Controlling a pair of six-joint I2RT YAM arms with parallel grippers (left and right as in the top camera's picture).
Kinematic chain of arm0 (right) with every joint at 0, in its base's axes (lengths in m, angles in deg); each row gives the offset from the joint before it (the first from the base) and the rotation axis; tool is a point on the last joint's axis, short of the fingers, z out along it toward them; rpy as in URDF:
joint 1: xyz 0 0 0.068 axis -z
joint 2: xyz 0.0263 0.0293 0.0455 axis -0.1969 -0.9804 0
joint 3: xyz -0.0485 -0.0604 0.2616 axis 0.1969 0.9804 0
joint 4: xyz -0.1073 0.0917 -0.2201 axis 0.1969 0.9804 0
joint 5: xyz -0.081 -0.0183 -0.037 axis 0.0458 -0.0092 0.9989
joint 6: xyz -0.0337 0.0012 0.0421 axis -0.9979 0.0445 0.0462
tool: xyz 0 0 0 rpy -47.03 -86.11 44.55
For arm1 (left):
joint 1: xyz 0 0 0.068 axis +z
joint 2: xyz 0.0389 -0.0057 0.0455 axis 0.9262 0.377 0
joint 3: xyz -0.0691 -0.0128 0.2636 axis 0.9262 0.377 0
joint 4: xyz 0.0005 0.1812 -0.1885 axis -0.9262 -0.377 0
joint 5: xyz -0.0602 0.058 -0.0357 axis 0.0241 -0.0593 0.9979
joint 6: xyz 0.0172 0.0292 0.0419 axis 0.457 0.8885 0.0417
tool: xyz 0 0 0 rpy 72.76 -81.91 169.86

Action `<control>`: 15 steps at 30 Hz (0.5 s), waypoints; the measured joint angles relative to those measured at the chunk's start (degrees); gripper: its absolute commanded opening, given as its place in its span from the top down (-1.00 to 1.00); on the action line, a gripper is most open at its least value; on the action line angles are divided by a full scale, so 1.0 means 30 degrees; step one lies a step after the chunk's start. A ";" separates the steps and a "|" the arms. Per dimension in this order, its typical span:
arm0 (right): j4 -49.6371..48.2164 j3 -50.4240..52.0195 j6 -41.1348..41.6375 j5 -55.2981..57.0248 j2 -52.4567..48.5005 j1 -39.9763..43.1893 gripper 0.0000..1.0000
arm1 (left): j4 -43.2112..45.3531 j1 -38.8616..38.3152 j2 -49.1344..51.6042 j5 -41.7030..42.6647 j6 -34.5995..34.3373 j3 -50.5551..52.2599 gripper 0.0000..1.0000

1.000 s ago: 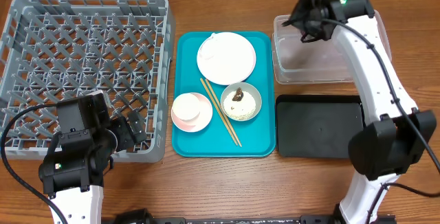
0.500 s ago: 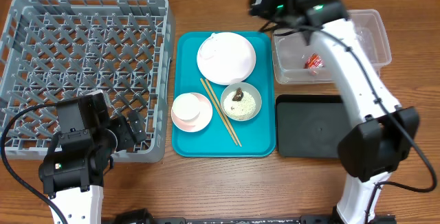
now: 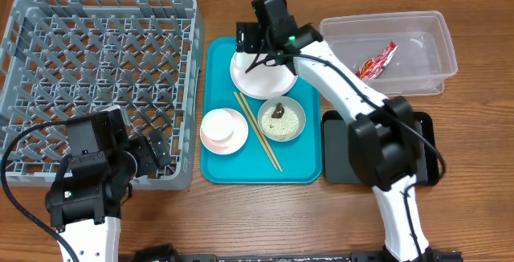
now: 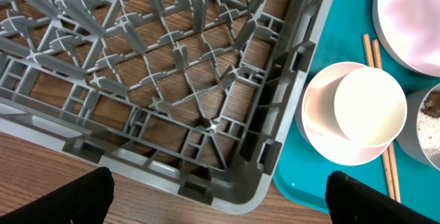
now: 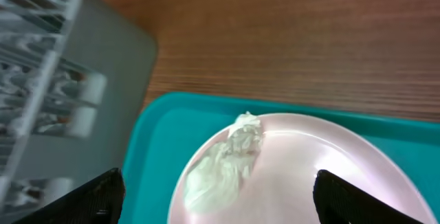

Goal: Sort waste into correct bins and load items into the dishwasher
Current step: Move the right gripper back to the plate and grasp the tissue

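Observation:
My right gripper is open and empty above the white plate on the teal tray; in its wrist view the crumpled white tissue lies on the plate between the fingertips. The red wrapper lies in the clear tub. The grey-green bowl holds rice and a dark scrap. The white cup sits in the pink bowl, also in the left wrist view. Chopsticks lie beside them. My left gripper is open at the grey rack's corner.
The grey dish rack fills the left side. The teal tray sits in the middle. The black tray lies at the right, below the clear tub, partly under my right arm.
My right arm has swung left from over the clear tub to above the white plate. The red wrapper now lies in the tub. The left arm has not moved.

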 measured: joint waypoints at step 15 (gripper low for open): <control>-0.0969 0.0007 -0.0182 0.0160 -0.2856 -0.0911 -0.09 | -0.0117 0.0000 0.0000 -0.0007 0.0000 0.0000 -0.99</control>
